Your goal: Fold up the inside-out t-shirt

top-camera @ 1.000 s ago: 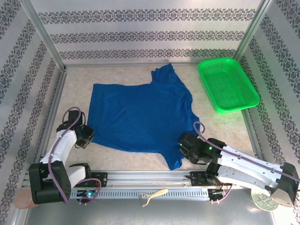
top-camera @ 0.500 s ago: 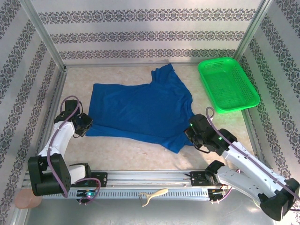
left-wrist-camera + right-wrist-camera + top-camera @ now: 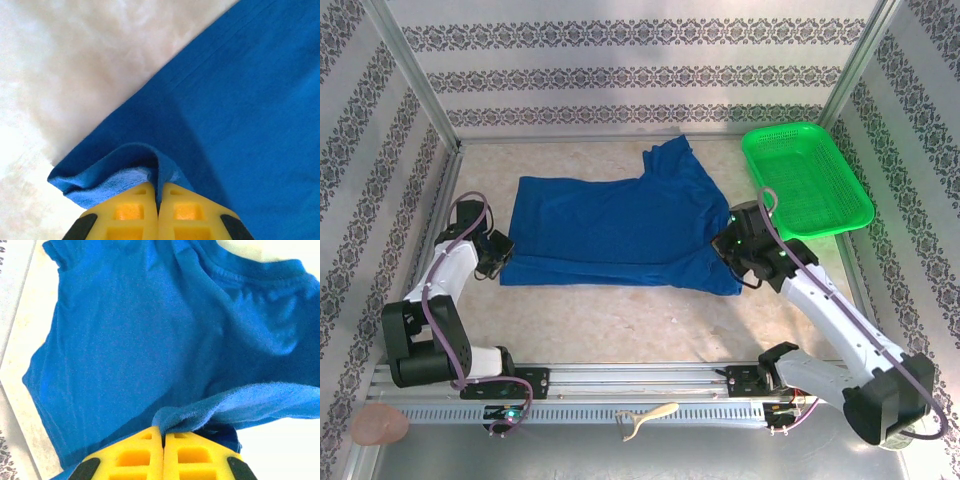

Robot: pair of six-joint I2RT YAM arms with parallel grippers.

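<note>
top external view: the t-shirt [image 3: 620, 225] lay flat on the table [image 3: 620, 325], its near edge carried farther back than a second earlier. the left gripper [image 3: 503, 262] and right gripper [image 3: 724, 247] each stayed clamped on a corner of its blue cloth.

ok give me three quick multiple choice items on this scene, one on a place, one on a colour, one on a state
1. Where does the green basket sit on the table?
A. far right corner
B. near left corner
C. on top of the shirt

2. What colour is the t-shirt?
A. red
B. royal blue
C. white

3. How do the jaws of the two arms stand?
A. wide open above the table
B. shut on the basket rim
C. shut on the t-shirt's cloth

Key:
1 A, the top view has the basket at the far side by the right wall.
2 B, the cloth is blue in all views.
3 C, each wrist view shows yellow fingers pressed together with a fold of blue cloth pinched between them.
</note>
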